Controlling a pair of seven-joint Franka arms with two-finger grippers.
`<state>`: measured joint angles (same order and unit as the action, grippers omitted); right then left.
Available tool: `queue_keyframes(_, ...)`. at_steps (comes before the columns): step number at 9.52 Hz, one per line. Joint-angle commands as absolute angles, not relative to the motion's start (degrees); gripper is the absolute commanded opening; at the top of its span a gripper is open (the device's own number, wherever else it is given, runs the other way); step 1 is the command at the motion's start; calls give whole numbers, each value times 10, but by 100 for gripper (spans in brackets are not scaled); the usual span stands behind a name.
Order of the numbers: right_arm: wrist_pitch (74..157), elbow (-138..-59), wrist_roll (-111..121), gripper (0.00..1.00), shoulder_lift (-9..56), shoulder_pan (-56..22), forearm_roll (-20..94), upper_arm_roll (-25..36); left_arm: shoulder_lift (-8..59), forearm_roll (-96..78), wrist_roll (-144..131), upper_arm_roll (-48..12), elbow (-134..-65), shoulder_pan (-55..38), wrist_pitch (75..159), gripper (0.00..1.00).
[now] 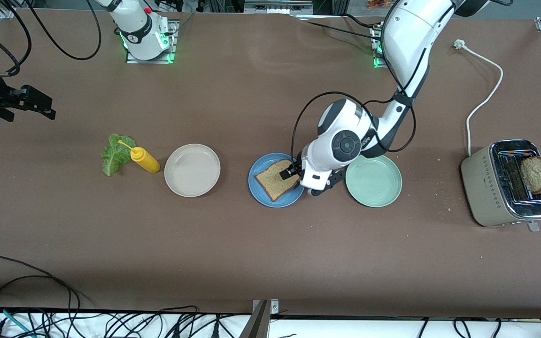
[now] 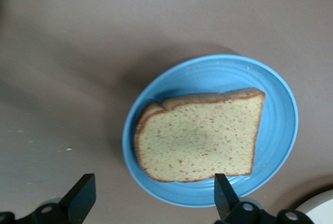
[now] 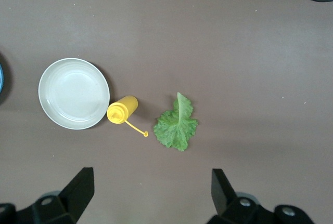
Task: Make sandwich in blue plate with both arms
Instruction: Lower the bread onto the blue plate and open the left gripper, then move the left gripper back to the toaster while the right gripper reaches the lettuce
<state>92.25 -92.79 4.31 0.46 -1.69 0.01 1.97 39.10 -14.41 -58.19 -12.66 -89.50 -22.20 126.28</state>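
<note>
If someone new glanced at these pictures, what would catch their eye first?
The left pincer, open, hangs over a bread slice lying on the blue plate. A second slice pokes from the toaster at the left arm's end; the lettuce leaf lies beside a yellow bottle.

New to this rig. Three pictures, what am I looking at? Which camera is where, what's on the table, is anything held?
Two white robot arms share a brown table; the job is a sandwich on the blue plate.

The wide picture looks down from across the table. The other two come from cameras on each arm's wrist.

The left gripper is open over a bread slice lying on the blue plate, gripping nothing. The right gripper waits open above the lettuce leaf, also empty.

Beside the lettuce lies a yellow squeeze bottle, then a beige-white plate. A pale green plate sits toward the left arm's end, then a toaster with a second slice sticking up.
</note>
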Motion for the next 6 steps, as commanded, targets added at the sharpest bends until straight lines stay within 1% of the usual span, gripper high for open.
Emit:
queue_keyframes(1,919,-932,36,100,-2,-16,5,19,315,-76,-577,-120,-894,-167,1143,100)
queue_keyframes(2,919,-932,37,100,-2,-17,5,18,291,-21,-573,-122,-893,-146,1107,100)
queue_keyframes(3,919,-932,37,100,-2,-17,5,19,273,-2,-550,-122,-893,-125,1087,100)
queue_keyframes(6,919,-932,36,100,-2,-16,6,19,213,-2,-428,-120,-892,-49,1068,100)
